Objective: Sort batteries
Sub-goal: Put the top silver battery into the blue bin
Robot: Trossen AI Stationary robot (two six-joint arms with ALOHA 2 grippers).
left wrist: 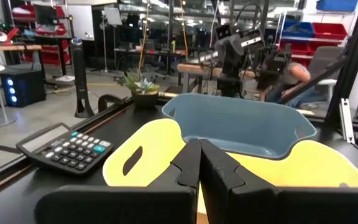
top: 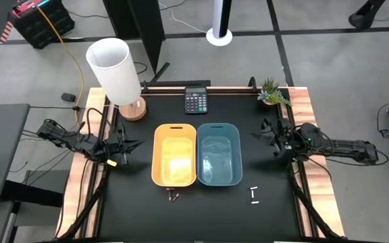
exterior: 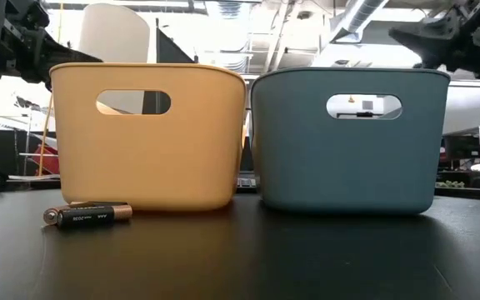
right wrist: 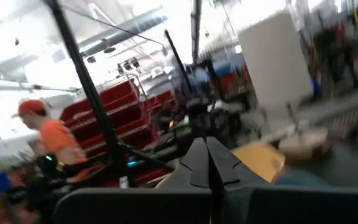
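Observation:
Two dark coppery batteries [top: 173,196] lie flat on the table just in front of the yellow bin [top: 174,154]; the low view shows them [exterior: 87,215] lying on their sides. Three white batteries [top: 254,195] lie near the table's near right, in front of the blue bin [top: 219,153]. My left gripper [top: 132,144] hovers left of the yellow bin, shut and empty [left wrist: 199,163]. My right gripper [top: 262,133] hovers right of the blue bin, also shut and empty [right wrist: 207,160].
A black calculator [top: 195,101] lies at the far edge behind the bins. A white lamp on a wooden base [top: 119,75] stands at the far left corner, a small potted plant [top: 272,92] at the far right. People show in the room beyond the table.

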